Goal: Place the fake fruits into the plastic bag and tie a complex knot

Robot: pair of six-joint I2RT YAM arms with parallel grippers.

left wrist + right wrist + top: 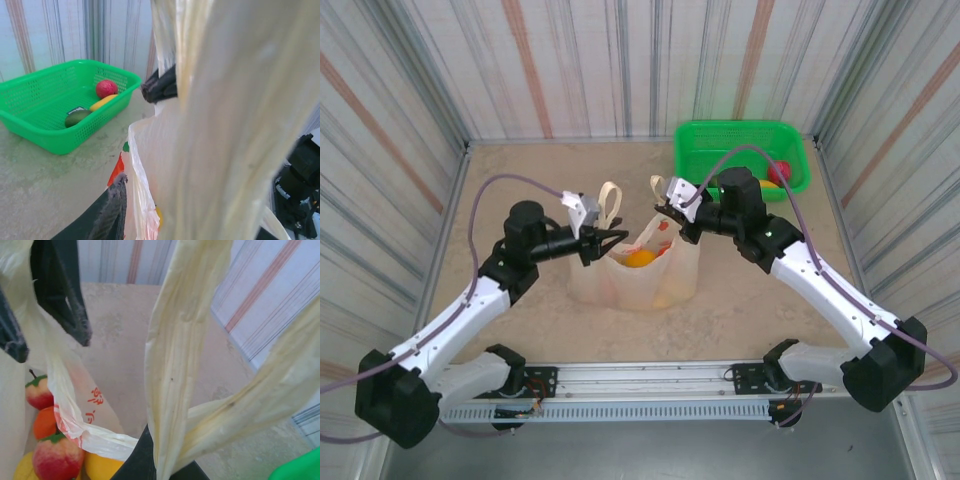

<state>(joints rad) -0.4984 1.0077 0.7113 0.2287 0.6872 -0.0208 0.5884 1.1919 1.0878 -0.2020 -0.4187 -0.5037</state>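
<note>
Cream bag (620,290): on counter (520,180), fruits (640,258) inside (more in basket (720,150))
Left end effector (617,238): open, astride rim (62,400)
Right end effector (670,217): clamped on handle (175,365)

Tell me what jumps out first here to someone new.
A cream plastic bag sits mid-table with orange fake fruits showing inside. The left gripper is open at its rim and the right gripper is shut on a handle. Behind right, a bright green basket holds a red fruit.
</note>
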